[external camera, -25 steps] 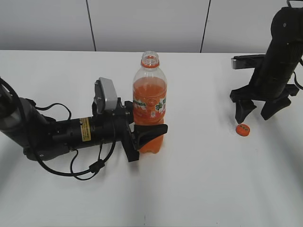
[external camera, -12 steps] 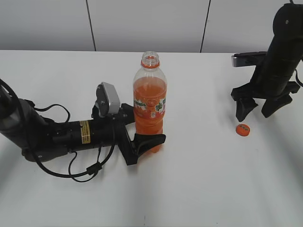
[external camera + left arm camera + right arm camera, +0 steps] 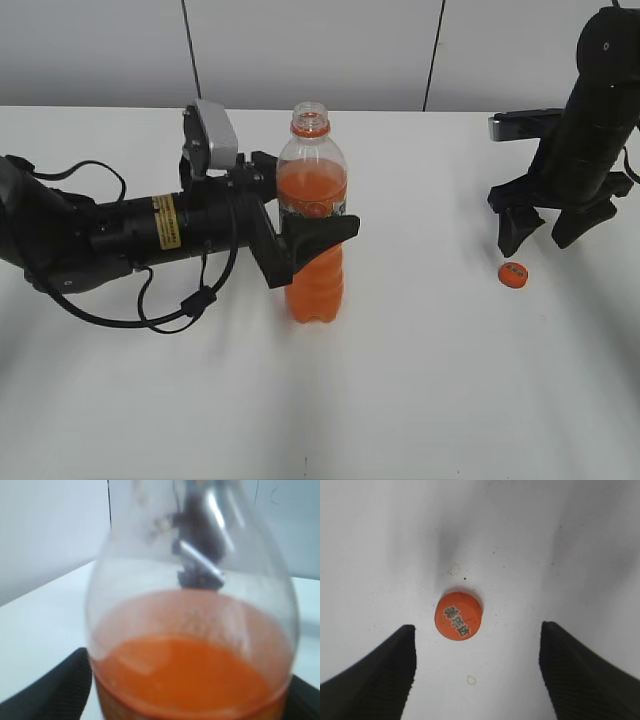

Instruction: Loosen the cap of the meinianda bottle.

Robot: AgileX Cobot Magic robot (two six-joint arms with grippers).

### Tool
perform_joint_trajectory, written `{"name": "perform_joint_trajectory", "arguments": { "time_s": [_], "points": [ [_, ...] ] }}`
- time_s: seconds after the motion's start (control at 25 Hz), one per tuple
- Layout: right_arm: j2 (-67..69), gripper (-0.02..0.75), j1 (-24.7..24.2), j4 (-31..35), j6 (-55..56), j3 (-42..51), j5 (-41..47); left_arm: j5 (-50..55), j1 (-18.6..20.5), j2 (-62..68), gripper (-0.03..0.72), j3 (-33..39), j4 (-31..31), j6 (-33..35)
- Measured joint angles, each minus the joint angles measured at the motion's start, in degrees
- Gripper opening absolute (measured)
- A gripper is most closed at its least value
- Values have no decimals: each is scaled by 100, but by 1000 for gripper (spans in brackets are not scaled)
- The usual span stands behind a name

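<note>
The meinianda bottle (image 3: 318, 285) stands upright on the white table, its neck open and uncapped. In the left wrist view the bottle (image 3: 190, 605) fills the frame. My left gripper (image 3: 326, 230) reaches in from the left, a jaw on either side of the bottle at label height and covering most of the label; the jaws (image 3: 190, 700) look open around it. The orange cap (image 3: 514, 273) lies flat on the table at the right, printed side up (image 3: 458, 616). My right gripper (image 3: 537, 245) hangs open and empty just above it, its jaws (image 3: 477, 680) wide apart and not touching the cap.
The left arm's body and cables (image 3: 130, 240) lie low over the table's left half. A white wall with dark seams (image 3: 190, 50) runs behind the table's far edge. Bare white tabletop (image 3: 430, 380) fills the front.
My left gripper has risen from the bottle's lower body to label height while the bottle stayed standing. The right gripper and cap have not moved.
</note>
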Motion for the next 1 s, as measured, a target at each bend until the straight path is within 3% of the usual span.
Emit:
{"name": "perform_joint_trajectory", "arguments": {
  "time_s": [0.44,1.0],
  "points": [
    [0,566,0,23,-48,0,-94,-12,0,-909,549,1,152,-950],
    [0,566,0,28,-89,0,-159,-12,0,-1795,549,6,113,-1187]
  ]
}}
